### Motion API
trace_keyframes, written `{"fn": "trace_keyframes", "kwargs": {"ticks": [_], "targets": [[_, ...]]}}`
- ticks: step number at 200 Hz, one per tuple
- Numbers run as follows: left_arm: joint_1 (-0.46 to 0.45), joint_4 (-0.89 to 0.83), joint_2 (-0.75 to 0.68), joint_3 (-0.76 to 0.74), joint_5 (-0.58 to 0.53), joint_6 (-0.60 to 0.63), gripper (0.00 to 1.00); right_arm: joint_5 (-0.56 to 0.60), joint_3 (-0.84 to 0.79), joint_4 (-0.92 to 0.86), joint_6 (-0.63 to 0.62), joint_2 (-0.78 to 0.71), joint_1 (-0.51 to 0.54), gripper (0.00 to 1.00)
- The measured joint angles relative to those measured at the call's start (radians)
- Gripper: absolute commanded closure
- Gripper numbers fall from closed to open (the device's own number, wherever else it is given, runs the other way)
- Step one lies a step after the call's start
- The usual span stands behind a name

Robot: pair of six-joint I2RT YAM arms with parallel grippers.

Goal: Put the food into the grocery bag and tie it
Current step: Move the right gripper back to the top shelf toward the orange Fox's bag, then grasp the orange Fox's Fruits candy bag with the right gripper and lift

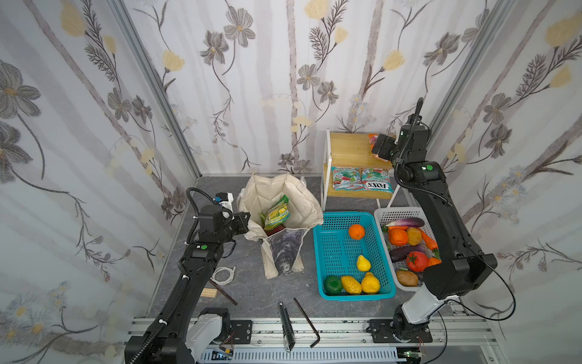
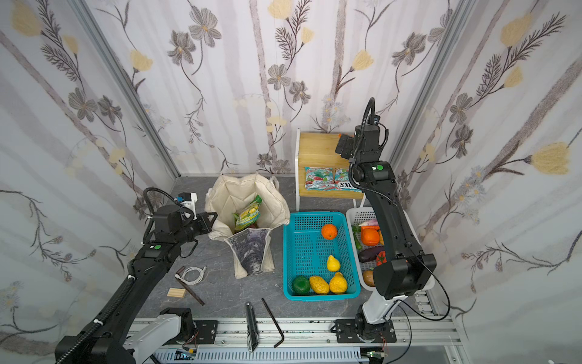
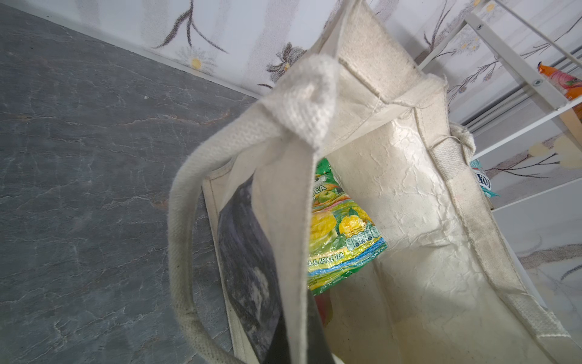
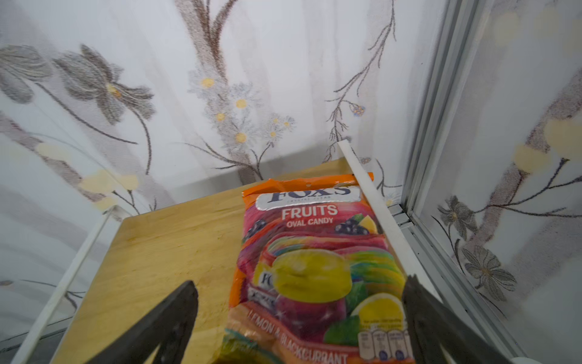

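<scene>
Near edge of the dark grey stone-look bench (image 1: pixel 252 290): a black hex key (image 1: pixel 307 321) and a coiled white cable (image 1: pixel 223 274) lie loose, clear of both arms.

Further back on the right, a teal perforated plastic basket (image 1: pixel 356 294) and a white perforated plastic basket (image 1: pixel 385 216) sit just beside each other. The right arm reaches over the white one. We judge its way to the bag runs above the teal one, with open room there.

Left of them the large cream canvas grocery bag with dark printed panels (image 1: pixel 296 195) stands upright, mouth open. We see the left jaws pressed together, pinching its left rim, probably to stop the soft wall folding in. A green-yellow foil snack packet (image 3: pixel 343 233) leans inside. Something dark red sits under it; we can't tell what. A cream loop handle (image 3: pixel 179 220) hangs outside near the pinch, a snag risk.

Far right corner: a wooden two-shelf rack with white frame (image 1: pixel 349 148). An orange foil candy packet (image 4: pixel 308 252) lies flat on its top shelf, against the white side rail. We see the right jaws spread wide either side of it; contact we cannot tell. Room is tight at the rail, with bare wood on the other side.
</scene>
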Motion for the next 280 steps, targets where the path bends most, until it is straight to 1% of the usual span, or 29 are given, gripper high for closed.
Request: {"fn": "trace_keyframes", "kwargs": {"ticks": [20, 34, 53, 70, 131, 155, 182, 207, 228, 250, 267, 280], "targets": [[0.000, 0.000, -0.002, 0.000, 0.000, 0.000, 1.00, -0.037, 0.047, -0.013, -0.002, 0.043, -0.010, 0.00], [0.000, -0.001, -0.005, 0.000, 0.000, 0.000, 1.00, -0.042, 0.071, -0.029, -0.009, 0.066, -0.013, 0.00], [0.000, -0.002, -0.008, 0.000, 0.000, 0.000, 1.00, -0.048, 0.079, -0.042, -0.018, 0.087, -0.020, 0.01], [0.000, -0.004, -0.008, 0.000, 0.000, 0.000, 1.00, -0.078, 0.083, -0.051, -0.022, 0.101, -0.021, 0.01], [0.000, -0.006, -0.016, 0.000, -0.001, 0.001, 1.00, -0.213, 0.097, -0.061, -0.037, 0.122, 0.006, 0.03], [0.000, -0.007, -0.017, 0.000, -0.002, 0.001, 1.00, -0.254, 0.125, -0.063, -0.037, 0.142, 0.014, 0.04], [0.000, -0.011, -0.017, 0.000, -0.003, 0.002, 1.00, -0.278, 0.162, -0.075, -0.036, 0.147, 0.018, 0.02], [0.000, -0.012, -0.017, 0.000, -0.004, 0.002, 1.00, -0.294, 0.161, -0.082, -0.015, 0.103, 0.018, 0.02], [0.000, -0.012, -0.018, 0.000, -0.004, 0.002, 1.00, -0.294, 0.123, -0.068, 0.032, 0.026, 0.014, 0.02], [0.000, -0.012, -0.019, 0.000, -0.004, 0.002, 1.00, -0.283, 0.039, -0.040, 0.117, -0.061, 0.000, 0.01], [0.000, -0.012, -0.019, 0.000, -0.004, 0.002, 1.00, -0.314, -0.073, 0.008, 0.185, -0.131, -0.032, 0.06], [0.000, -0.012, -0.019, 0.000, -0.003, 0.002, 1.00, -0.381, -0.191, 0.072, 0.241, -0.188, -0.065, 0.13]]}}
